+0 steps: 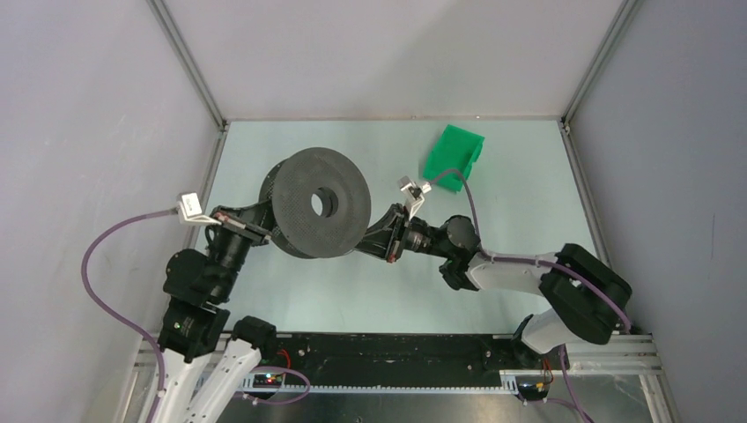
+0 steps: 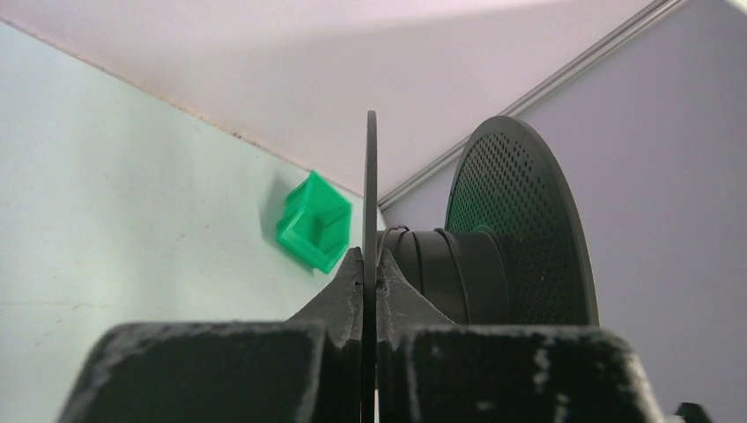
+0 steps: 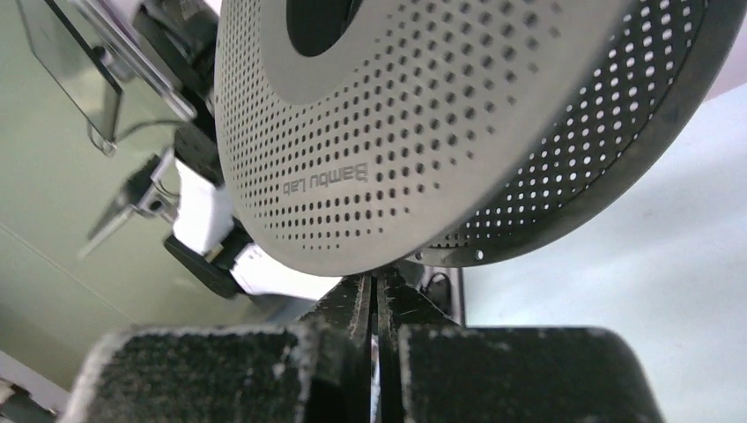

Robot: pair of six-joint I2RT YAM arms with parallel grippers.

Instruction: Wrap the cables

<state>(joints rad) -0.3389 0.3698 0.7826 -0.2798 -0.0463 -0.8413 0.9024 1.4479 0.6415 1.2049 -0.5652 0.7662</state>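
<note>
A wide black perforated reel [image 1: 299, 220] is held on edge above the table. My left gripper [image 2: 371, 264] is shut on the reel's thin near flange [image 2: 371, 176], at the reel's left side in the top view [image 1: 264, 231]. The cable [image 2: 395, 231] is a very thin dark wire, showing as a few turns round the reel's hub [image 2: 467, 273]. My right gripper [image 3: 372, 286] is shut just under the reel's rim [image 3: 423, 132], at its right side in the top view [image 1: 370, 240]. No wire shows between its jaws.
A green bin [image 1: 454, 156] lies on its side at the back right of the table, also in the left wrist view [image 2: 313, 220]. Purple arm cables with white connector blocks [image 1: 189, 207] loop beside both arms. Enclosure walls stand on three sides.
</note>
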